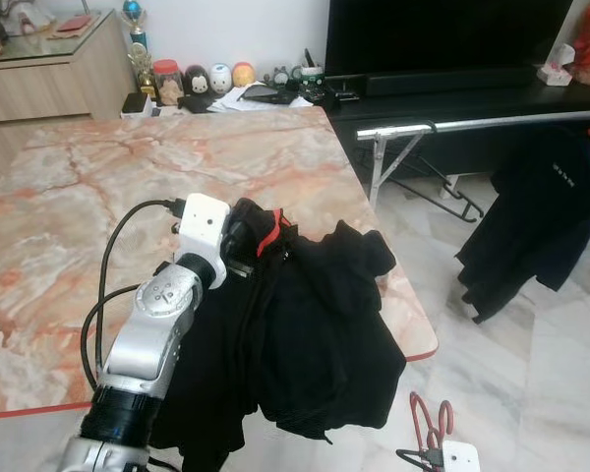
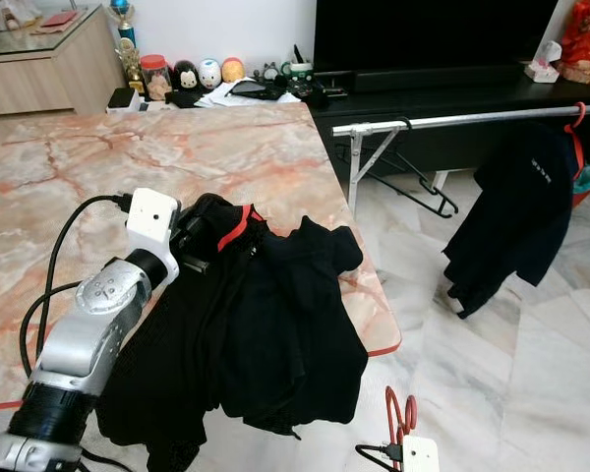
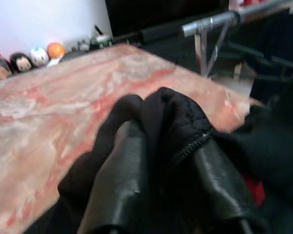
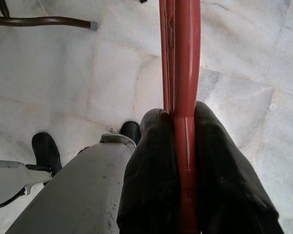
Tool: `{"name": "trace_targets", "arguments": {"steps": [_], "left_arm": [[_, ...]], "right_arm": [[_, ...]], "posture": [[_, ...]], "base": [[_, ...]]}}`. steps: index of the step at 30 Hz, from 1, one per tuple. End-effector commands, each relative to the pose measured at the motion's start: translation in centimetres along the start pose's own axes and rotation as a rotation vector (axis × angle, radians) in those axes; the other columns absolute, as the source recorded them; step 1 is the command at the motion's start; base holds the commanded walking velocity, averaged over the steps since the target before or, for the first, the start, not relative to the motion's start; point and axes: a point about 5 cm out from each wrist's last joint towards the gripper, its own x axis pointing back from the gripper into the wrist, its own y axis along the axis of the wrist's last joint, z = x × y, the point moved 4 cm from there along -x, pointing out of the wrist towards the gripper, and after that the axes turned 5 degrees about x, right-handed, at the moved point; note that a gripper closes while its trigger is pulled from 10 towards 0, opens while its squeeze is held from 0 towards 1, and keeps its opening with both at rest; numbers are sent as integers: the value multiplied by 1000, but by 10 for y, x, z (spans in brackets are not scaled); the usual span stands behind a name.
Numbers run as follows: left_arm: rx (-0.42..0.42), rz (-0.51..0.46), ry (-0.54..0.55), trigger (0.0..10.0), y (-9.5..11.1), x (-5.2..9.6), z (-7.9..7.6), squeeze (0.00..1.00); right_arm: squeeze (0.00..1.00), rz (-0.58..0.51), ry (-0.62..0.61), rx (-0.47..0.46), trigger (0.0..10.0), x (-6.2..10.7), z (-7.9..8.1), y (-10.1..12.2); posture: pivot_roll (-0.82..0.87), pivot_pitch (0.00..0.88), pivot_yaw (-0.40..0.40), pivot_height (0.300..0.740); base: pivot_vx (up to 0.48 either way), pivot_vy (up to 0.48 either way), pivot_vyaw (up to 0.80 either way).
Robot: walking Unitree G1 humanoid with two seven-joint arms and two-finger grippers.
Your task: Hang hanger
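Note:
A heap of black clothing (image 1: 315, 324) lies on the near right corner of the marble table (image 1: 128, 177), with a strip of a red hanger (image 1: 267, 234) showing in it. My left gripper (image 1: 238, 236) is at the heap's left edge, shut on a fold of the black cloth (image 3: 176, 117). Low beside the table, my right gripper (image 4: 178, 114) is shut on another red hanger (image 1: 430, 421), held over the floor. A silver clothes rail (image 1: 492, 122) stands at the right, and a black shirt (image 1: 531, 221) hangs from it on a red hanger.
A dark TV console (image 1: 452, 98) with a TV stands behind the rail. A black hanger (image 1: 452, 202) hangs low by the rail's leg. Small figurines and papers (image 1: 226, 88) crowd the table's far edge. White marble floor (image 1: 511, 374) lies between table and rail.

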Motion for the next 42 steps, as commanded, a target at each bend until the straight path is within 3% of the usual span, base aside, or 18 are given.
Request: {"name": "trace_targets", "arguments": {"steps": [1,11,15,21,28,34,37,40,41,42], "left_arm": [[-27,34,-15,10000,-6,3,-4,1000],[-53,107,-5,10000,-29,16,-4,1000],[-53,103,-30,10000,-29,26,-4,1000],[-83,101,3,10000,-29,36,10,1000],[-80,80,-36,10000,-26,43,8,1000],[-27,53,-102,10000,-22,56,5,1000],[30,25,-46,10000,-21,72,13,1000],[42,10,-7,10000,-22,76,18,1000],[88,-28,114,10000,-21,79,33,0],[107,-42,169,10000,-21,80,39,0]], "right_arm": [[0,-2,-1,-4,10000,0,0,1],[0,-2,-2,-3,10000,0,-1,1],[0,-2,-2,-3,10000,0,-1,1],[0,-1,-2,2,10000,0,-2,1],[0,-5,-6,-2,10000,0,-3,3],[0,-7,-9,-5,10000,-1,-4,3],[0,-9,-10,-9,10000,-1,-5,4],[0,-9,-11,-8,10000,-1,-5,5],[0,-10,-11,-7,10000,-1,-5,5],[0,-11,-12,-7,10000,-1,-5,5]], "posture": [[-6,0,4,740],[-10,0,0,740],[-6,0,-4,740],[0,0,-8,740],[2,0,-13,740],[5,0,-18,740],[15,0,-27,740],[18,0,-30,740],[18,0,-33,740],[16,0,-33,740]], "base": [[0,0,0],[0,0,0],[0,0,0],[0,0,0],[0,0,0],[0,0,0],[0,0,0],[0,0,0],[0,0,0],[0,0,0]]}}
